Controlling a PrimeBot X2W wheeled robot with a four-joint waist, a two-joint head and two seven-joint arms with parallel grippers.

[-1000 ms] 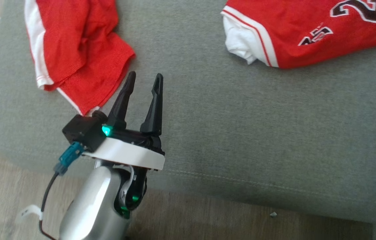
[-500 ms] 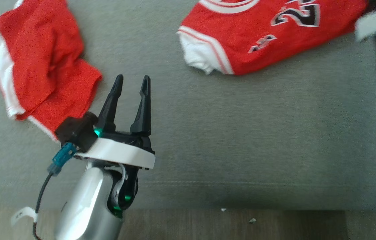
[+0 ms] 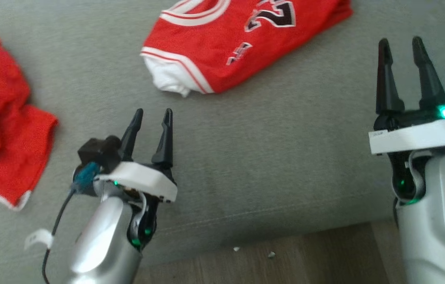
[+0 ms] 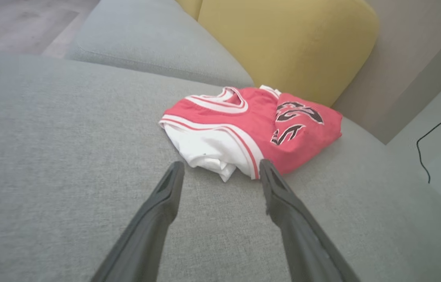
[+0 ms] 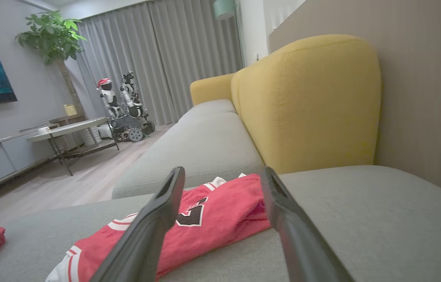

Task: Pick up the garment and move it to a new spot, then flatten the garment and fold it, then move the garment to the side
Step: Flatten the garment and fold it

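A red jersey with white trim and dark numbers, the garment (image 3: 238,47), lies bunched on the grey sofa seat (image 3: 265,150) at the top middle of the head view. In the left wrist view the garment (image 4: 251,129) sits just beyond the fingertips. Behind the right gripper's fingers lies the same garment (image 5: 212,219). My left gripper (image 3: 152,114) hovers over the seat below and left of the jersey, open and empty. My right gripper (image 3: 400,41) stands at the right, open and empty, level with the jersey's right end.
Crumpled red shorts (image 3: 1,130) lie at the seat's left edge. A yellow backrest cushion (image 4: 283,43) rises behind the jersey. The sofa's front edge and wooden floor (image 3: 285,256) run along the bottom. Farther off, a table (image 5: 67,131) and another robot (image 5: 124,105) stand.
The head camera has swung right, shifting both garments leftward in the picture. My right gripper has come fully into view at the right. Neither garment has moved on the seat.
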